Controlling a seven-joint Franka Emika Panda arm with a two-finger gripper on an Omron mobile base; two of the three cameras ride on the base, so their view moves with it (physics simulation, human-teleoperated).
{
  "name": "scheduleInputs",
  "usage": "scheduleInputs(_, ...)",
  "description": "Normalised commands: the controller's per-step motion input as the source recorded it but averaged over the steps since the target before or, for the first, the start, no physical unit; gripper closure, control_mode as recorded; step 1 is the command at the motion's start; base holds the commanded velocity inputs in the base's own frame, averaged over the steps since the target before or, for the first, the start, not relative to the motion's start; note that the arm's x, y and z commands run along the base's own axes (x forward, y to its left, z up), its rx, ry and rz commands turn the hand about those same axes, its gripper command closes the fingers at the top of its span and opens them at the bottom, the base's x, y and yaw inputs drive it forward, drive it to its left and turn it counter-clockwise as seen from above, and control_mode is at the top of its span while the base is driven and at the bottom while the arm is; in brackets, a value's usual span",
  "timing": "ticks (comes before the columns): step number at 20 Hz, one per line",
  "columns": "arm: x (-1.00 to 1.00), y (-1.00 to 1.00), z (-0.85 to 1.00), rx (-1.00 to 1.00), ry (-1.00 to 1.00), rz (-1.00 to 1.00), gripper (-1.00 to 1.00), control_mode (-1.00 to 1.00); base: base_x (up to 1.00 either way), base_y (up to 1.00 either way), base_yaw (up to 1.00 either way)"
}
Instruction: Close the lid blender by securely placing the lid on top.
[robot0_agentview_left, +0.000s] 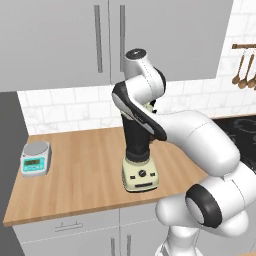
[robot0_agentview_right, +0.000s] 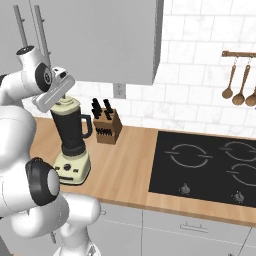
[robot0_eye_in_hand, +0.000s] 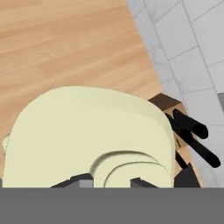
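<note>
White tiled wall (robot0_agentview_right: 200, 60), grey cabinets (robot0_agentview_left: 165, 35), wooden counter (robot0_agentview_left: 85, 170)

- The blender (robot0_agentview_right: 73, 142) stands mid-counter with the lid (robot0_agentview_right: 65, 105) on its jar, the hand right over it.
- A knife block (robot0_agentview_right: 106, 128) stands just beside the jar handle, handles up.
- Cabinets (robot0_agentview_right: 100, 35) hang low above.
- Bare wooden counter (robot0_agentview_left: 85, 170) lies open between the blender and the digital scale (robot0_agentview_left: 36, 158).

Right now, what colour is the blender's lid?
Pale cream-yellow; the lid shows best in the hand view, sitting atop the blender.
</note>
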Motion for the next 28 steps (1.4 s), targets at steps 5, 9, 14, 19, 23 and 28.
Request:
scheduleInputs(5,0.05,0.44,-0.54,0.0,0.0,0.02,1.0,-1.0,0.0,0.0,0.0)
scheduleInputs(9,-0.03,-0.12,-0.56,-0.07,-0.05,0.0,1.0,-1.0,0.0,0.0,0.0)
scheduleInputs(14,0.0,-0.4,-0.3,-0.1,-0.02,0.0,1.0,-1.0,0.0,0.0,0.0)
scheduleInputs(19,0.12,-0.27,-0.27,-0.06,-0.03,0.0,1.0,-1.0,0.0,0.0,0.0)
scheduleInputs(23,0.09,-0.04,-0.59,0.0,0.0,0.0,1.0,-1.0,0.0,0.0,0.0)
scheduleInputs(28,0.19,0.0,-0.44,-0.09,-0.09,0.0,1.0,-1.0,0.0,0.0,0.0)
